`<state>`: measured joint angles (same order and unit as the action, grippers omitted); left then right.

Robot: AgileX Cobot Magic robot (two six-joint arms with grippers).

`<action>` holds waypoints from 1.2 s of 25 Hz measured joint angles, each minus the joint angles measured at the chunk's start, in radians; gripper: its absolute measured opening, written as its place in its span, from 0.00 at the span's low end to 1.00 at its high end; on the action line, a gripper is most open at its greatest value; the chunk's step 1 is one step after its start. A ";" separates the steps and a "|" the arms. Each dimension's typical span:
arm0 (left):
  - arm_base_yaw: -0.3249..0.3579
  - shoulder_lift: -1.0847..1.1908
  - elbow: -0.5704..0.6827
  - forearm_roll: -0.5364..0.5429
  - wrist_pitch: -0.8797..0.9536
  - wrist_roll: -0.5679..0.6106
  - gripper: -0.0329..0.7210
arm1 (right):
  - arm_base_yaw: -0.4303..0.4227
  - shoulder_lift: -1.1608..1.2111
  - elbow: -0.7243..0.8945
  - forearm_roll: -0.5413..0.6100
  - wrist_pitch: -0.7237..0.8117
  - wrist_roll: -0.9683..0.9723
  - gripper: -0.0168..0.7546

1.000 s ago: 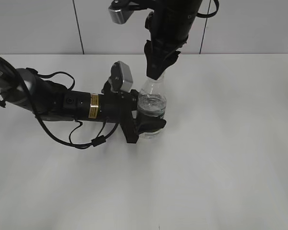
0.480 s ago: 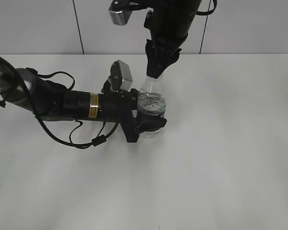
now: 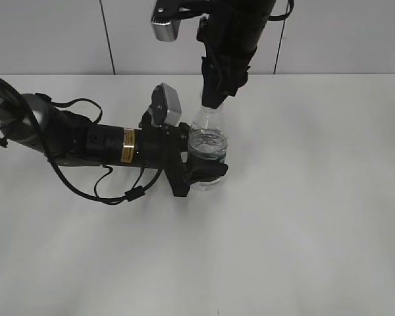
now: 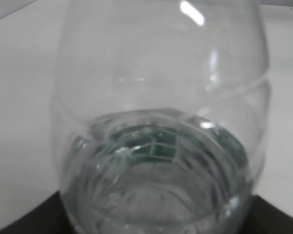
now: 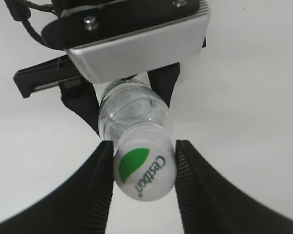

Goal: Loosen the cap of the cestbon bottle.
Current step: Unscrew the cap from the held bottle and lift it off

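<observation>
**Inspector:** Report the step in hand.

**Operator:** I have the cestbon bottle [image 3: 207, 148] standing upright on the white table [image 3: 316, 197], near the middle. My left gripper [image 3: 207, 172] comes in level from the left and is clamped round the lower body, bracing it. My right gripper [image 5: 142, 168] comes down from above, and its two fingers [image 5: 95, 180] sit against either side of the cap [image 5: 144, 168]. I judge this to be the twist itself, or the instant before it.

**Inspector:** Is the cap loose yet?

**Operator:** I cannot tell. It looks seated on the neck, with no visible gap.

**Inspector:** What does the next move call for?

**Operator:** In my judgement, a turn of the right wrist about the bottle's axis with firm pinch, while the left keeps the body from spinning. A soft-walled bottle may deform or slip.

**Inspector:** How do the views differ?

**Operator:** The exterior view gives both arms and the bottle's stance, but the right arm hides the cap. Only the right wrist view shows the cap's white top, green mark and finger contact. The left wrist view shows clear bottle wall [image 4: 161, 97], close up, with dark fingers at the lower corners.
</observation>
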<state>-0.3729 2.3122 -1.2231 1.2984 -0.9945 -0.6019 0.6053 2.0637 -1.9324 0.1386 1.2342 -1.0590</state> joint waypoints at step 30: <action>-0.001 0.000 0.000 0.020 0.000 0.005 0.59 | -0.014 -0.062 -0.007 -0.083 -0.009 0.264 0.40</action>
<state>-0.3739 2.3122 -1.2231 1.3183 -0.9944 -0.5973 0.5916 2.0020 -1.9391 0.0556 1.2247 -0.7945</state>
